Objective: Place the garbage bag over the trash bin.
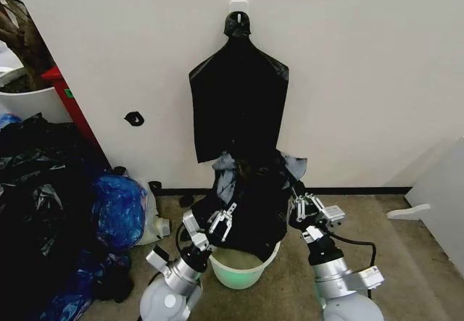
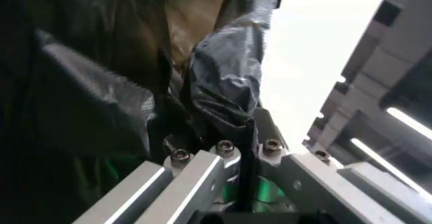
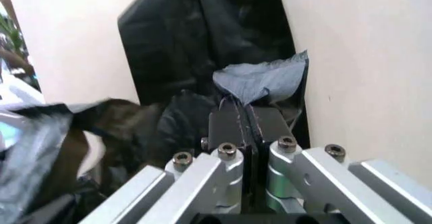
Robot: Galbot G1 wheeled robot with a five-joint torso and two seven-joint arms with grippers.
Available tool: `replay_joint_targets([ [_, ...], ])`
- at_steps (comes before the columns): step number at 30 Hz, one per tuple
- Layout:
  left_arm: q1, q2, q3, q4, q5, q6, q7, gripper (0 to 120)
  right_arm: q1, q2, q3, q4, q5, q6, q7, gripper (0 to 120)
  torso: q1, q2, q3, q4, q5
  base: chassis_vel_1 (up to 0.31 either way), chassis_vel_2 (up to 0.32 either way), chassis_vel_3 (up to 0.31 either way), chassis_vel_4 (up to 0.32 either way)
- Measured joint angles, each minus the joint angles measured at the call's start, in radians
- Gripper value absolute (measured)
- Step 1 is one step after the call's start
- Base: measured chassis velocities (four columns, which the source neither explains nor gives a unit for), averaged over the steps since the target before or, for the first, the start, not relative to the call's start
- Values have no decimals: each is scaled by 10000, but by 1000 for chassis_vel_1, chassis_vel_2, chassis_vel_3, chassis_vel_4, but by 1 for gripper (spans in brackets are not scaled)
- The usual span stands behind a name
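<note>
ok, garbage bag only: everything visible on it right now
The garbage bag is thin glossy black plastic, crinkled, with greyish film showing at its upper corners. It is held up over the trash bin, its lower part draped onto the bin's rim and covering the far side. The left gripper and right gripper are each shut on an edge. It hangs in front of the flat black bag on the wall hook.

Beige floor (image 1: pixel 406 263) carries trash bin (image 1: pixel 243 270), standing upright near the wall; heap of black and blue bags (image 1: pixel 65 212) lies well left.
</note>
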Motion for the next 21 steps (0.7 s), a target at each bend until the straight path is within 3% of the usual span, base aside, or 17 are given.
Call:
replay_joint_targets([
  [4,372,35,-1,-60,-33,-51,-43,0,41,55,-249,-254,-280,-20,97,0,0,0,0,1,0,0,0,0,0],
  [8,579,227,-15,-22,603,-269,-99,0,77,59,-463,-440,-357,-49,120,0,0,0,-1,2,1,0,0,0,0],
  [14,289,686,5,238,3081,-1894,-2374,0,-81,-62,-1161,-514,-120,-630,911,0,0,0,-1,-3,-2,0,0,0,0],
  [17,258,980,-19,-42,3449,-2261,-2927,0,-166,-93,-1278,-459,-37,-855,1268,0,0,0,-1,-1,-2,0,0,0,0],
  [21,470,1629,-124,-1019,3206,-2298,-3334,0,-322,-228,-1375,240,762,-1683,2311,0,0,1,-1,0,0,0,0,0,0],
])
